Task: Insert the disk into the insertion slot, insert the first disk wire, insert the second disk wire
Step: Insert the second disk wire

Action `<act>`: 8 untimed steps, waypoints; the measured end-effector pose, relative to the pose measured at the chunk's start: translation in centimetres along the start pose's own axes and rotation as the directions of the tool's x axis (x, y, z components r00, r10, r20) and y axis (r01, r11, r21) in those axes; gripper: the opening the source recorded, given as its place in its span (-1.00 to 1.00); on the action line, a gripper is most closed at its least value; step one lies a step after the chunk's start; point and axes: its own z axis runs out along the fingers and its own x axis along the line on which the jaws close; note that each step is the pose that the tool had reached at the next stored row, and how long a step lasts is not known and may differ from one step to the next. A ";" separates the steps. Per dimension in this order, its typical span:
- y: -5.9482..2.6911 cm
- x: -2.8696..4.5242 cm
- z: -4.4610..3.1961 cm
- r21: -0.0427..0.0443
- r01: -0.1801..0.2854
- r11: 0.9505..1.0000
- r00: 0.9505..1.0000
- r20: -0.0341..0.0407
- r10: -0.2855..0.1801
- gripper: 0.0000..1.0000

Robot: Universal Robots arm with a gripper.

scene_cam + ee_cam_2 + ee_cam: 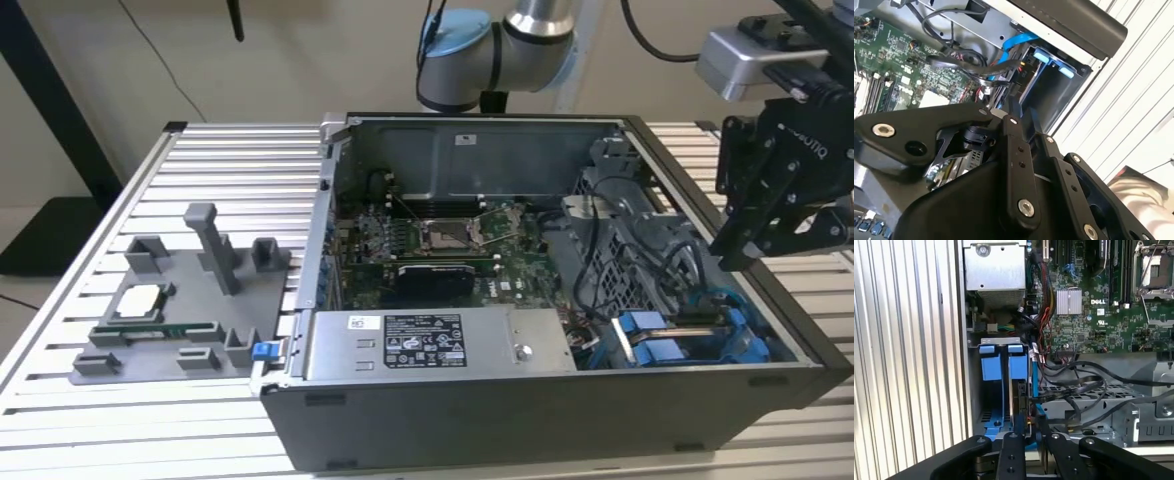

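The disk (1016,400) stands on edge in the insertion slot (988,400), a bay with blue tabs at the case's near corner on the exterior view's right (681,345). My black gripper (738,258) hangs just above that bay beside the case wall. In both wrist views its fingers sit close together (1031,432) (1025,114). A thin blue wire (1033,385) runs along the disk and passes below them. The wire's end is hidden. Black wires (1084,385) loop over the cage next to the disk.
The open case holds a green motherboard (441,250) with a square socket (447,235) and a labelled silver power-supply box (427,340). A grey fixture plate (174,300) with a chip and a memory stick lies on the slatted table (80,400) at the exterior view's left.
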 end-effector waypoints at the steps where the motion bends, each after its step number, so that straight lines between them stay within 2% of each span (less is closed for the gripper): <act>1: -0.01 0.00 -0.09 0.000 0.000 1.000 1.000 0.000 0.000 1.00; 8: 0.00 0.00 -0.09 0.000 0.000 1.000 1.000 -0.002 0.000 1.00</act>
